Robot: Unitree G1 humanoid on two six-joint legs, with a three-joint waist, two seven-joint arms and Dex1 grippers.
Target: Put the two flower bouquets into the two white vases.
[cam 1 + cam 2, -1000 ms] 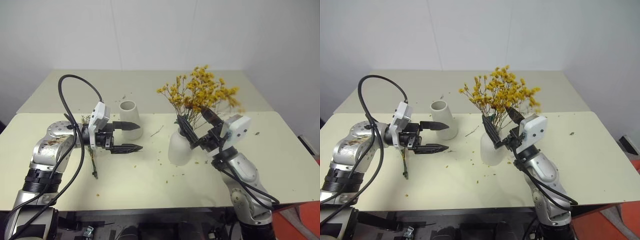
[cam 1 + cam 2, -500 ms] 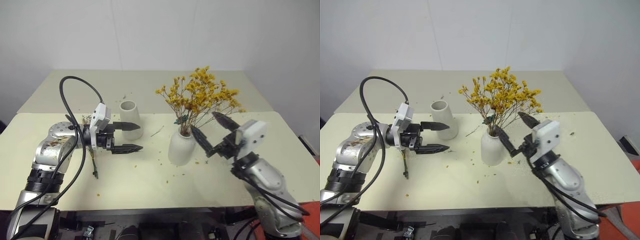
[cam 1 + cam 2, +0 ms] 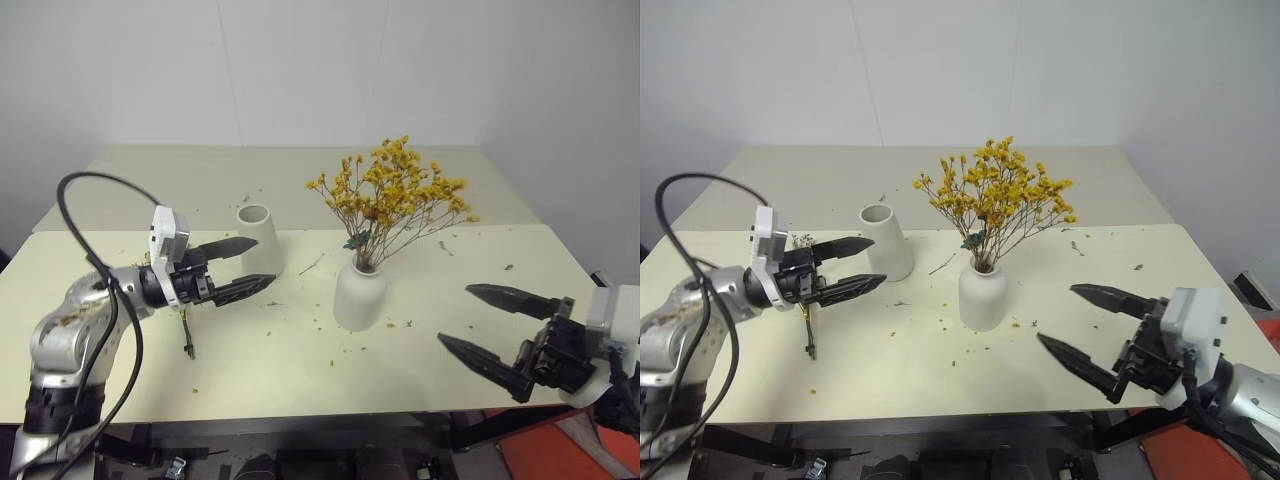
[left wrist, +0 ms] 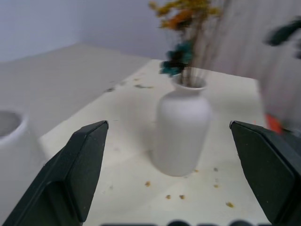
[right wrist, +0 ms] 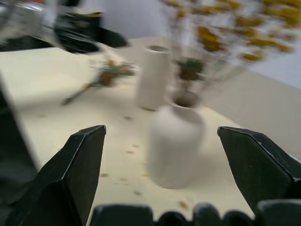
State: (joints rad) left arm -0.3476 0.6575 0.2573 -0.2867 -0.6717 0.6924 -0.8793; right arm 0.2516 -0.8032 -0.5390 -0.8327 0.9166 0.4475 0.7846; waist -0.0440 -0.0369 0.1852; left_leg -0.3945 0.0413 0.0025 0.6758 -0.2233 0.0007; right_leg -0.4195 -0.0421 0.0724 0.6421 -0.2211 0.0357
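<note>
On the cream table (image 3: 300, 370), the yellow bouquet (image 3: 392, 192) stands upright in the rounded white vase (image 3: 359, 294), stems down its neck, blossoms fanning up and right. The taller cone vase (image 3: 259, 238), upright behind my left gripper (image 3: 243, 268), looks empty. The grey-green bunch (image 3: 184, 318) lies flat at table left, its stem toward me. Both my left and right gripper (image 3: 497, 330) hang wide open, holding nothing.

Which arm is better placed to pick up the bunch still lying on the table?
Probably the left. The open left gripper hovers well above the table, just right of the grey-green bunch and beside the empty tall vase; the open right gripper sits far across, past the filled round vase.
</note>
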